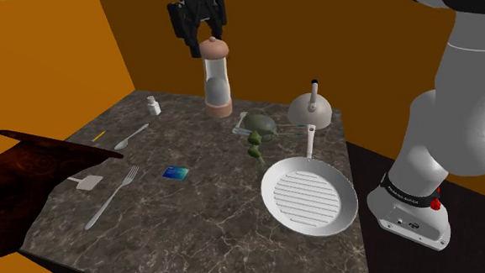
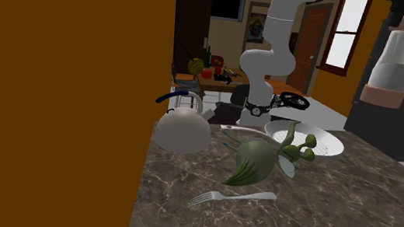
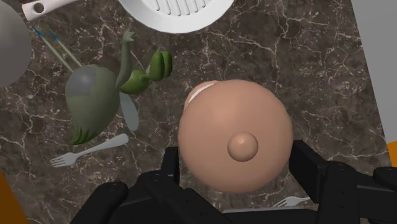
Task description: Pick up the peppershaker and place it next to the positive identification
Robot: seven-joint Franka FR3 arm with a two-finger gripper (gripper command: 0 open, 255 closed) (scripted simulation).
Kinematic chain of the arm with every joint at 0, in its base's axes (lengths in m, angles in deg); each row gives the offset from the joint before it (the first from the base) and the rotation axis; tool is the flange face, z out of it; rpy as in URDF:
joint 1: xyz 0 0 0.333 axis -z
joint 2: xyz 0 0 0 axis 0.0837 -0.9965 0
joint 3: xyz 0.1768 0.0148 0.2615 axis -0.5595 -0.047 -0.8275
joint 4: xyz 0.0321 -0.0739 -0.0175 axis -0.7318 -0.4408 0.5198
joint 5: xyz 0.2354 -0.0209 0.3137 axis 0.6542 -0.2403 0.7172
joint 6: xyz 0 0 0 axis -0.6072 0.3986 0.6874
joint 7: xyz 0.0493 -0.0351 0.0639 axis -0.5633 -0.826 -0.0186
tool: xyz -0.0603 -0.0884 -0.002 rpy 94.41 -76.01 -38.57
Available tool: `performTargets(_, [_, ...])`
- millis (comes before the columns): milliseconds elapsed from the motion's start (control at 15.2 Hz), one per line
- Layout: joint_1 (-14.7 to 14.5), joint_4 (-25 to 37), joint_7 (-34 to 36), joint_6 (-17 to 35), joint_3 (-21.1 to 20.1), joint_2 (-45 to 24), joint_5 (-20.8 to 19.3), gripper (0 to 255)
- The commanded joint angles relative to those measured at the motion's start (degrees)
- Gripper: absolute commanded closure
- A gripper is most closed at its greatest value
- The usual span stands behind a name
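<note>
At the shoulder view's upper centre, the claw (image 1: 203,36) pinches the peppershaker (image 1: 215,78) by its rounded cap, hanging it clear of the counter (image 1: 195,234), base down, ready to be set beside the blue card (image 1: 176,172) lying toward the lower left, well apart.
</note>
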Motion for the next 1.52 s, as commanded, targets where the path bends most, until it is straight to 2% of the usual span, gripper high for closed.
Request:
performTargets(0, [-1.78,2.62,2.93,-0.32,-1.15,-2.21,-0.21,255])
performTargets(66, [-2.66,4.28,4.24,-0.75,-1.64,-3.41,-0.37,255])
performTargets(660, [-2.27,-7.98,3.71,7.91,-1.49,0.2,0.07,255])
performTargets(1452, [-2.08,-19.98,3.26,17.91,-1.4,2.2,0.32,255])
